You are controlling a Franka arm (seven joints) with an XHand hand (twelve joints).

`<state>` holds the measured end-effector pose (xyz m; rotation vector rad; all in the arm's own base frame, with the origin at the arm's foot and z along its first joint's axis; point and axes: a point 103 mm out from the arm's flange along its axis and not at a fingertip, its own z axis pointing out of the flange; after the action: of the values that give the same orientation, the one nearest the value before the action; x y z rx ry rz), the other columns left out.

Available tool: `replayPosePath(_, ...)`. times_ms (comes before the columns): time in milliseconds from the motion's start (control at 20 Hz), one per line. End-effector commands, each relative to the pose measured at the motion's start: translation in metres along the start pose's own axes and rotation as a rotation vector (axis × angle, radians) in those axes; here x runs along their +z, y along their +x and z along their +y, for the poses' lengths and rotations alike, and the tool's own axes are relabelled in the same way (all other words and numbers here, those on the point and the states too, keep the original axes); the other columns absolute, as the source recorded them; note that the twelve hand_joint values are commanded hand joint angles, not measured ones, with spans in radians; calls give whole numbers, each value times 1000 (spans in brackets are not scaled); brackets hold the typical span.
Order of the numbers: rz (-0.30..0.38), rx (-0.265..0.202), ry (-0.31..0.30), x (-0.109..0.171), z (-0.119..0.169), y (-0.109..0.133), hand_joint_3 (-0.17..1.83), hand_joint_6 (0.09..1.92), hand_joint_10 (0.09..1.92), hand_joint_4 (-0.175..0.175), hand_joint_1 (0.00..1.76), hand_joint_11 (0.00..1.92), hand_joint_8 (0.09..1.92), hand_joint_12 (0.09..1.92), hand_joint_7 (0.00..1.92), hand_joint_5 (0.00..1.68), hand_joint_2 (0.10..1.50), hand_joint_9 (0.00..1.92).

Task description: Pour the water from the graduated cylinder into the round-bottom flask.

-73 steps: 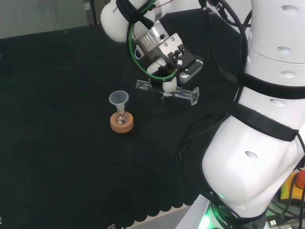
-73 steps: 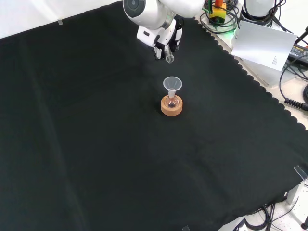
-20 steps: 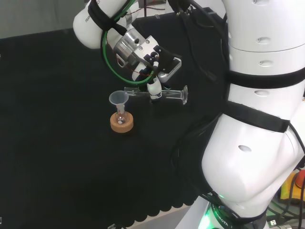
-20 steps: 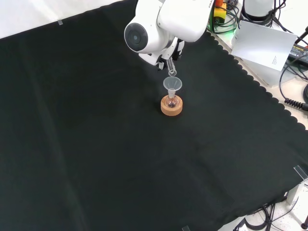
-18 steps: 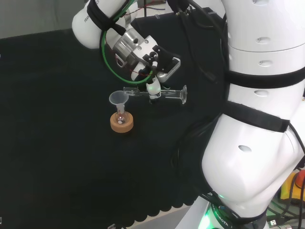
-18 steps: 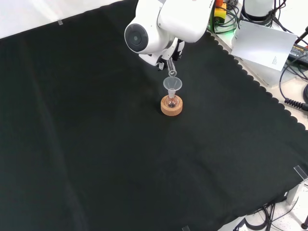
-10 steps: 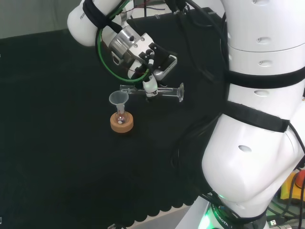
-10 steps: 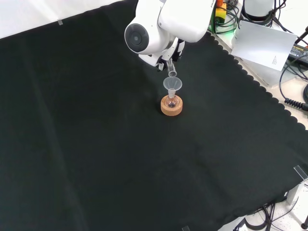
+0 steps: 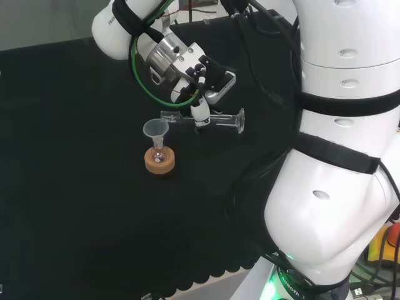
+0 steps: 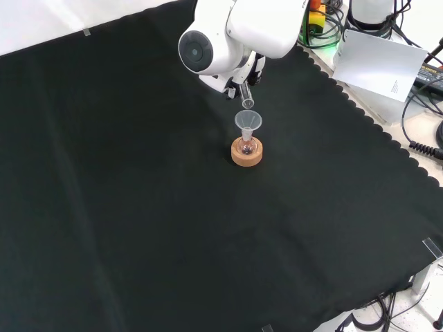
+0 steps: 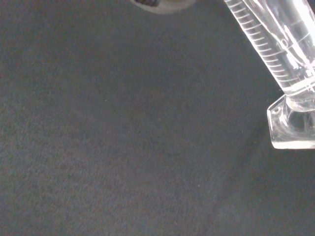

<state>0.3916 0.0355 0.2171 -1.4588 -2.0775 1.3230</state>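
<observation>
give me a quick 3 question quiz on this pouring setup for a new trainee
1. True or false: the hand holds the measuring cylinder close to level above the cloth.
2. What sits in the neck of the flask?
A. a cork stopper
B. a funnel
C. a glass rod
3. Fill in: the flask rests on a ____ ring.

Key
1. True. In the head view the cylinder lies nearly level, its open end just right of and above the funnel, its foot pointing away.
2. B
3. cork
</observation>
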Motion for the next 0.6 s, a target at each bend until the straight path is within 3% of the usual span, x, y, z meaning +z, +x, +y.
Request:
replayPosePath(50, -1, 6, 11, 0, 0, 0, 0, 1075, 87, -172, 1145, 1234, 367, 772, 1213, 935, 1143, 1430)
replayPosePath(600, -19, 12, 47, -6, 4, 10, 0, 1075, 87, -174, 1145, 1234, 365, 770, 1213, 935, 1143, 1431)
